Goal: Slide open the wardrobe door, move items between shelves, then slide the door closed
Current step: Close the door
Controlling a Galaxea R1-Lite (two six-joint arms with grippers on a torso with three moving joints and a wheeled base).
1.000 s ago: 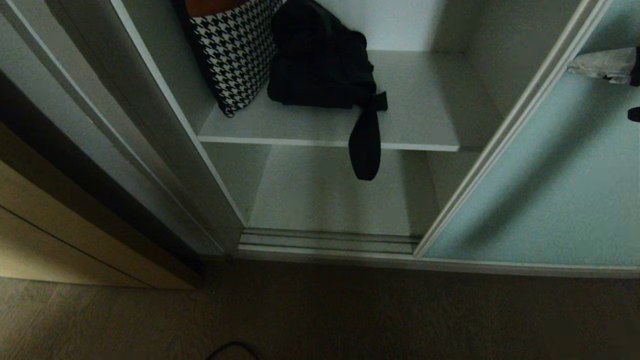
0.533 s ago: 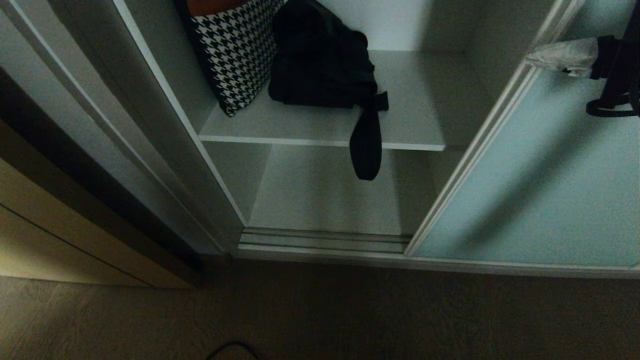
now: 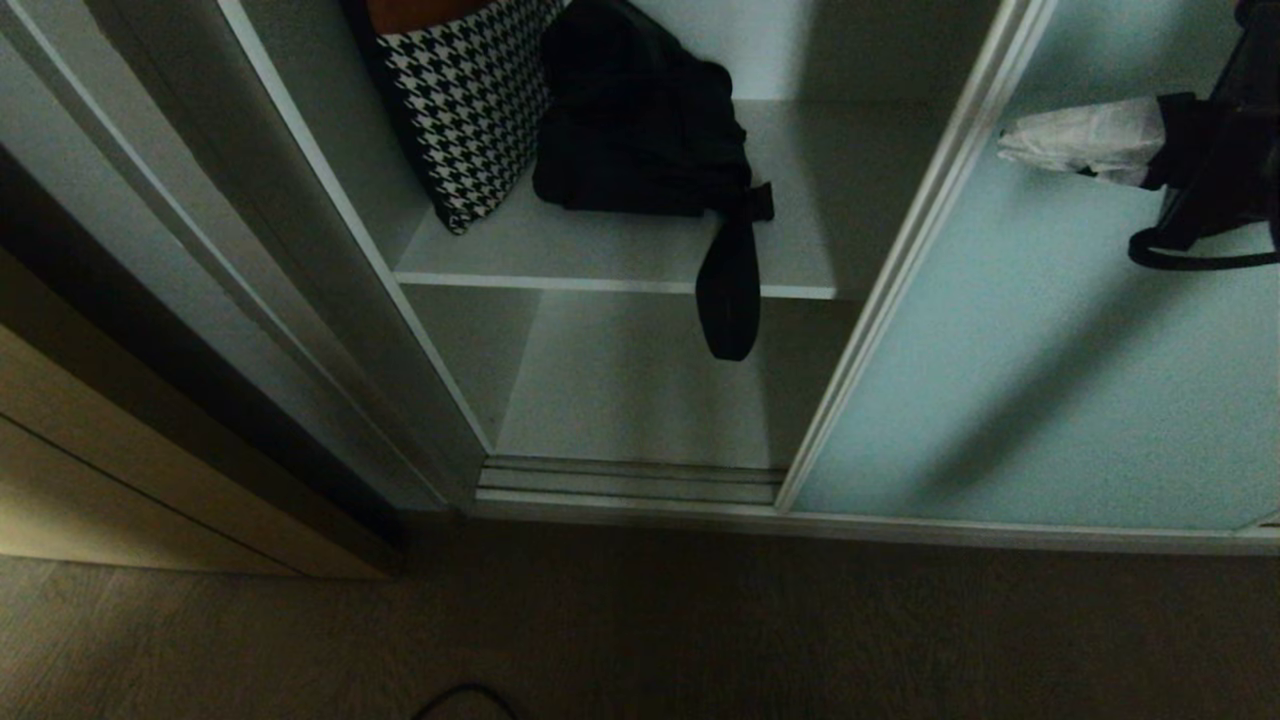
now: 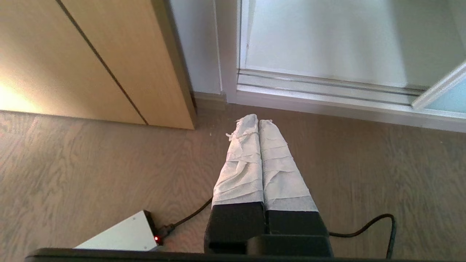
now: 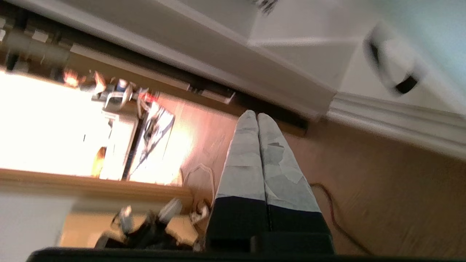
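sliding wardrobe door (image 3: 1010, 380) half shut, both bags (image 3: 640, 120) on upper shelf (image 3: 620, 255). right gripper (image 3: 1010, 145) fingers pressed together against glass; next probably push door leftward. left gripper (image 4: 257, 122) closed, parked.

Head view is dim and shadowy; right wrist view is motion-blurred with window glare.

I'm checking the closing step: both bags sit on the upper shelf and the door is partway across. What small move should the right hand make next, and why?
Probably keep pushing the sliding wardrobe door toward the left. The right hand, fingers together, lies against the glass near the door's frame, and an open gap remains in front of the shelf.
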